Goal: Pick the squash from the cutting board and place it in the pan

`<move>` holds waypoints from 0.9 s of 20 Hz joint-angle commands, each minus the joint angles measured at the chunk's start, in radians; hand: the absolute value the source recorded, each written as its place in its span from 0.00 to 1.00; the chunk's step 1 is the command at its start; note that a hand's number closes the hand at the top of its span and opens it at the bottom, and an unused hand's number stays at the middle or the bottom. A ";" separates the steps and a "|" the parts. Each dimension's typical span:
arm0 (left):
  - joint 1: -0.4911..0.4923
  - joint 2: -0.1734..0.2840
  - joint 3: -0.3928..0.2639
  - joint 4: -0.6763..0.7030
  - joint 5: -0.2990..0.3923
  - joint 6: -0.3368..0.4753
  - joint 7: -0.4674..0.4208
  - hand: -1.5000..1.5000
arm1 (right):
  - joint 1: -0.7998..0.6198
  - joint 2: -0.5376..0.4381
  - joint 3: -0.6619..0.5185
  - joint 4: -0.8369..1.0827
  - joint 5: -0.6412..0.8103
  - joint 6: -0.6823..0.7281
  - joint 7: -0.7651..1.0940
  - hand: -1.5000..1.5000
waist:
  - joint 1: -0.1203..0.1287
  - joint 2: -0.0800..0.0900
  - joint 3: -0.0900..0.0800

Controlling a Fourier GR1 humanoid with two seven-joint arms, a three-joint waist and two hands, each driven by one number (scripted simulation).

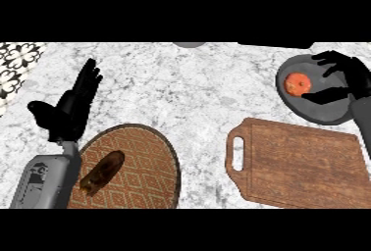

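A small orange squash (296, 84) lies inside the dark grey pan (313, 112) at the upper right. My right hand (349, 77) hovers over the pan just right of the squash, fingers and thumb spread apart, not touching it. The brown wooden cutting board (299, 164) with a handle slot lies below the pan, with nothing on it. At the left my left hand (71, 106) rests open with fingers pointing up.
A round woven brown placemat (138, 166) at the lower left carries a dark brown elongated object (101, 172). A patterned tile area (14, 66) shows at the upper left. A grey round object (190, 44) peeks in at the top edge. Marble counter lies between mat and board.
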 commanded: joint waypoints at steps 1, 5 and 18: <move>-0.006 0.019 0.007 0.001 0.002 -0.013 0.007 0.50 | -0.024 -0.033 -0.031 0.110 -0.040 0.140 -0.046 0.00 | -0.004 -0.004 0.001; 0.040 0.007 -0.004 -0.015 0.006 -0.022 -0.012 0.50 | -0.048 -0.034 -0.042 0.137 -0.040 0.101 -0.075 0.00 | 0.009 -0.004 0.001; 0.043 0.014 0.030 0.012 -0.005 0.009 -0.017 0.50 | 0.053 -0.183 -0.252 0.206 -0.283 0.432 -0.336 0.00 | -0.067 -0.027 -0.002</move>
